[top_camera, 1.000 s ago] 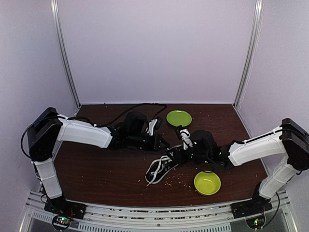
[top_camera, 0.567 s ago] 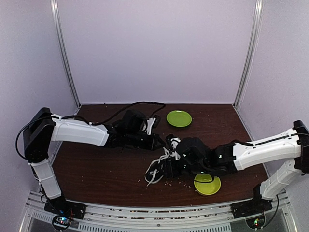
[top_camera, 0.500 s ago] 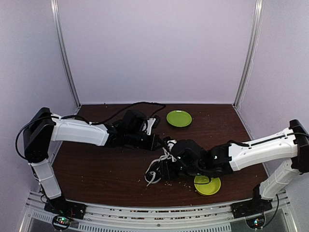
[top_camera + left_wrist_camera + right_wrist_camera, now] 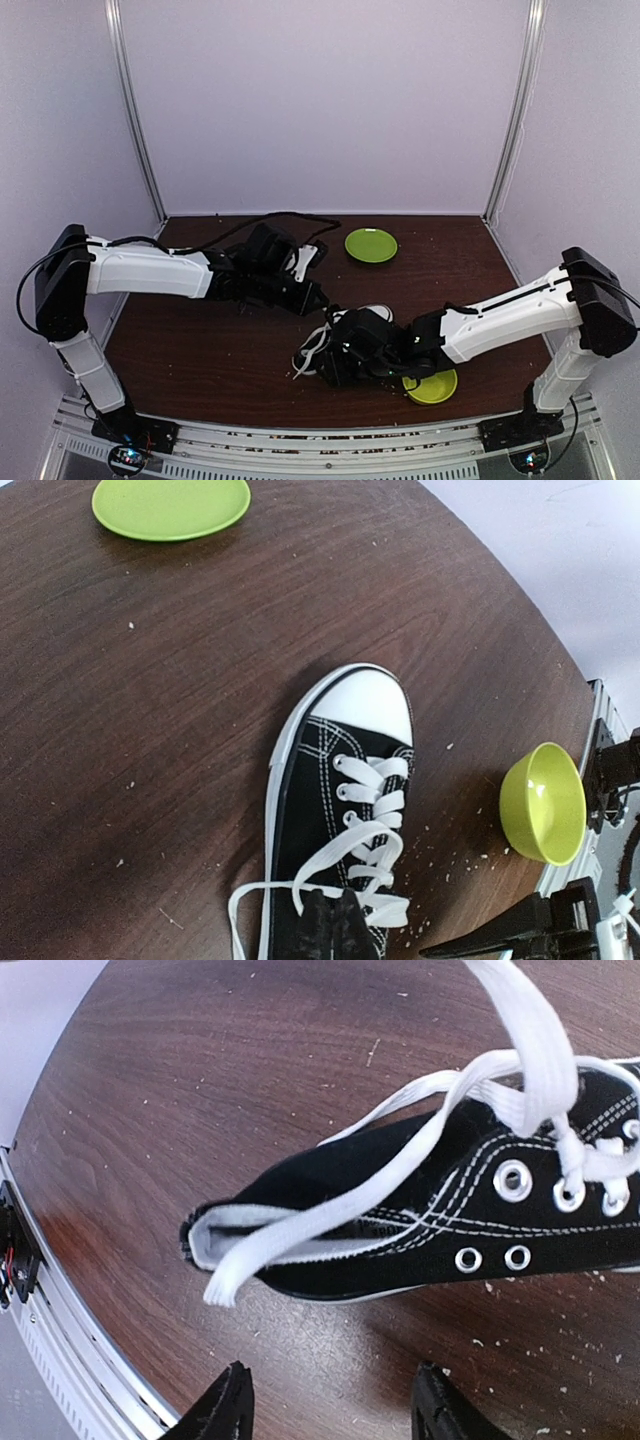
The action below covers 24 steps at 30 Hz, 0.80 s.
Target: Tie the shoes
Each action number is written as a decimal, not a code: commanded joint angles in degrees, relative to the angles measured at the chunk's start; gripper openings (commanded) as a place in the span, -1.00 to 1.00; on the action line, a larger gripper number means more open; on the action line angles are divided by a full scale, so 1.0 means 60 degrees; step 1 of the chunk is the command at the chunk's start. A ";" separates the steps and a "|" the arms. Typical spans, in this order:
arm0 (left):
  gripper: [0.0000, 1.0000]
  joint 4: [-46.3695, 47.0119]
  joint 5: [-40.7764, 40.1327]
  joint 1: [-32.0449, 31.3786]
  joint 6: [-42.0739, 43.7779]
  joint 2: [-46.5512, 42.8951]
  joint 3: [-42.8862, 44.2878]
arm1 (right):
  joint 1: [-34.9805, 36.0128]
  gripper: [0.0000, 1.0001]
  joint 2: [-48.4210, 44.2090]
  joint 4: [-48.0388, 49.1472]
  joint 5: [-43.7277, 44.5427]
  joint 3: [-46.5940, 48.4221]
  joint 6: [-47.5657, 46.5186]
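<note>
The black sneaker with a white toe cap lies on the brown table, toe toward the far right in the top view. My left gripper hovers over the tongue, shut on a white lace that rises from the eyelets to its tips. In the top view that gripper sits just left of the shoe. My right gripper is open and empty, low over the table beside the heel opening. A loose lace end drapes out over the heel. The right arm hides most of the shoe from above.
A green plate lies at the back of the table. A green bowl stands right of the shoe, partly under the right arm. Crumbs are scattered around the shoe. The table's near edge and metal rail lie close to the heel.
The right arm has swung left and nearer, from beside the laces to the shoe's heel. The left gripper has drawn back to the left, still shut. The shoe has shifted slightly left.
</note>
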 commanded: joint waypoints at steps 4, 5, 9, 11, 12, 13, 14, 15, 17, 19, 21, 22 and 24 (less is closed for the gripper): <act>-1.00 0.0230 0.0519 0.0297 0.0682 -0.0160 -0.0014 | 0.0076 0.10 0.0109 0.1534 -0.0217 -0.0189 -0.1410; -1.00 0.0241 0.0640 0.0300 0.0726 -0.0142 -0.0040 | 0.0076 0.10 0.0074 0.1679 -0.0149 -0.0281 -0.1632; -1.00 0.0738 0.1204 0.0300 0.0412 -0.0091 -0.0433 | -0.0106 0.10 -0.0377 0.0812 0.1364 -0.0451 -0.1230; -1.00 0.0934 0.1284 0.0301 0.0125 -0.0114 -0.0660 | -0.0327 0.13 -0.0705 0.0584 0.1745 -0.0791 -0.0647; -1.00 0.1056 0.1299 0.0301 -0.0010 -0.0135 -0.0793 | -0.0410 0.17 -0.0924 0.0603 0.1863 -0.1027 -0.0331; -1.00 0.1181 0.1316 0.0301 -0.0090 -0.0156 -0.0910 | -0.0496 0.21 -0.1169 0.0747 0.1885 -0.1342 -0.0076; -1.00 0.1255 0.1290 0.0299 -0.0156 -0.0166 -0.1007 | -0.0561 0.24 -0.1390 0.0916 0.1924 -0.1634 0.0185; -1.00 0.1253 0.1207 0.0300 -0.0199 -0.0156 -0.1058 | -0.0683 0.27 -0.1675 0.0965 0.1964 -0.1931 0.0461; -1.00 0.1186 0.1063 0.0301 -0.0254 -0.0153 -0.1076 | -0.1014 0.27 -0.1962 0.0766 0.1895 -0.2220 0.1091; -1.00 0.1219 0.0966 0.0299 -0.0279 -0.0163 -0.1092 | -0.1389 0.27 -0.2138 0.0773 0.1703 -0.2394 0.1430; -1.00 0.1156 0.0877 0.0300 -0.0280 -0.0200 -0.1063 | -0.1792 0.24 -0.2229 0.0889 0.1504 -0.2429 0.1543; -1.00 0.1049 0.0825 0.0293 -0.0273 -0.0221 -0.1008 | -0.2024 0.23 -0.2220 0.0872 0.1331 -0.2367 0.1616; -1.00 0.0914 0.0705 0.0300 -0.0280 -0.0321 -0.0967 | -0.2453 0.20 -0.2157 0.0803 0.1025 -0.2226 0.1769</act>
